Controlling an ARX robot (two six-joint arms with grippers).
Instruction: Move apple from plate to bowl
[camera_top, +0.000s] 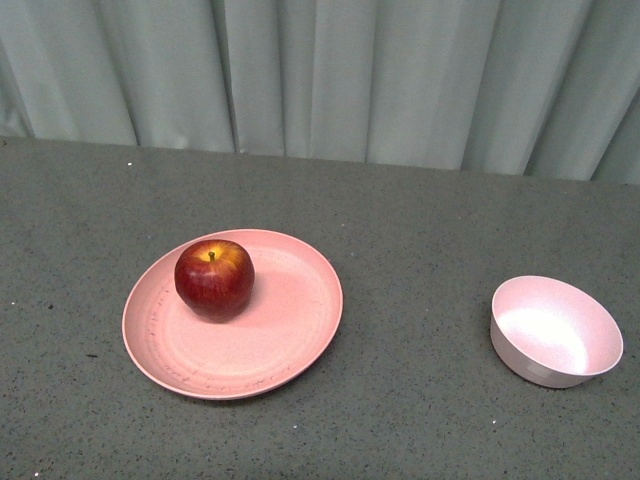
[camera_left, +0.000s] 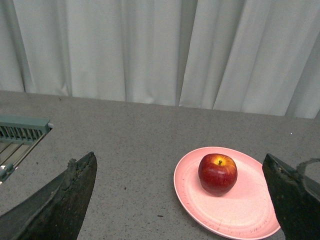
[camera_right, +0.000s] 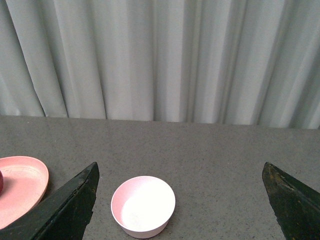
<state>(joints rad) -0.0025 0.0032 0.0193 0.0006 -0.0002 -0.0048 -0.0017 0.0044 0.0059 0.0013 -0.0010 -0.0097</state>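
The dark-red apple (camera_top: 214, 278) with a yellow patch at its stem sits upright just back and left of the middle of the wide salmon-pink plate (camera_top: 290, 330). The small pale pinkish-lilac bowl (camera_top: 555, 331) stands empty to the right of the plate. Neither arm shows in the front view. In the left wrist view the apple (camera_left: 217, 173) on the plate (camera_left: 240, 212) lies ahead of my open, empty left gripper (camera_left: 182, 200). In the right wrist view the bowl (camera_right: 143, 205) lies ahead of my open, empty right gripper (camera_right: 180, 205), and the plate's edge (camera_right: 25, 187) shows beside it.
A pale grey-green curtain (camera_top: 320, 70) hangs behind the grey speckled table (camera_top: 400, 220). A greenish slatted rack (camera_left: 20, 135) shows at the table's side in the left wrist view.
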